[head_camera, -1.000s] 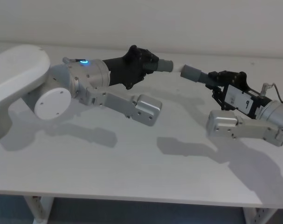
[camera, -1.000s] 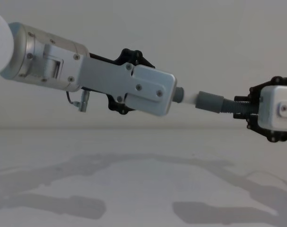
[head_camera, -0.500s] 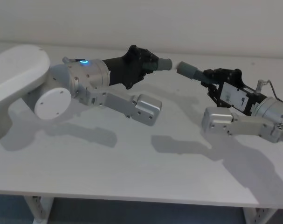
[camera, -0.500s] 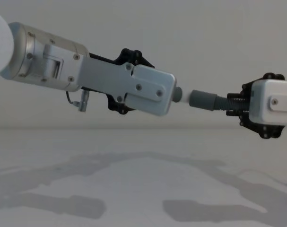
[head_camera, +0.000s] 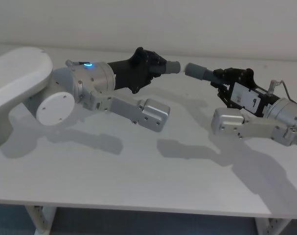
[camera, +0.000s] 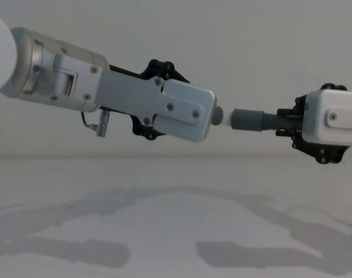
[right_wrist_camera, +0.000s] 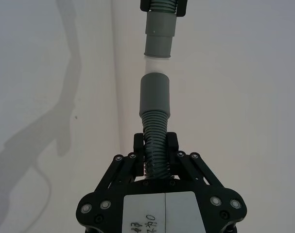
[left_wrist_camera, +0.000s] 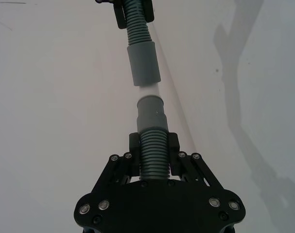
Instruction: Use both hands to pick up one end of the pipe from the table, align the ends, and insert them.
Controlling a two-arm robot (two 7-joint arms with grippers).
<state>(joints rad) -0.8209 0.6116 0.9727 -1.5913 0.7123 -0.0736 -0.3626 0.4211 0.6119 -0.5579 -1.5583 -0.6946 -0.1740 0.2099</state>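
Note:
Both halves of the dark grey pipe hang in the air above the white table (head_camera: 138, 176). My left gripper (head_camera: 157, 64) is shut on the ribbed base of the short stepped tube (left_wrist_camera: 151, 112), whose narrow smooth end (head_camera: 173, 66) points right. My right gripper (head_camera: 220, 77) is shut on the ribbed hose (right_wrist_camera: 156, 138) just behind its smooth cuff (head_camera: 197, 71). The two ends face each other nearly in line, with a small gap between the tube end (camera: 218, 115) and the cuff (camera: 248, 120). The rest of the hose is hidden behind the right gripper (right_wrist_camera: 156, 145).
The left arm's silver forearm (head_camera: 143, 112) and the right arm's silver link (head_camera: 236, 125) hover low over the table, casting shadows. A pale wall (head_camera: 197, 24) stands behind the table's far edge. The table's front edge (head_camera: 138, 209) is near.
My right gripper has moved left and slightly up with the hose and levelled the cuff, so the gap to the tube end has narrowed. The left arm has stayed still.

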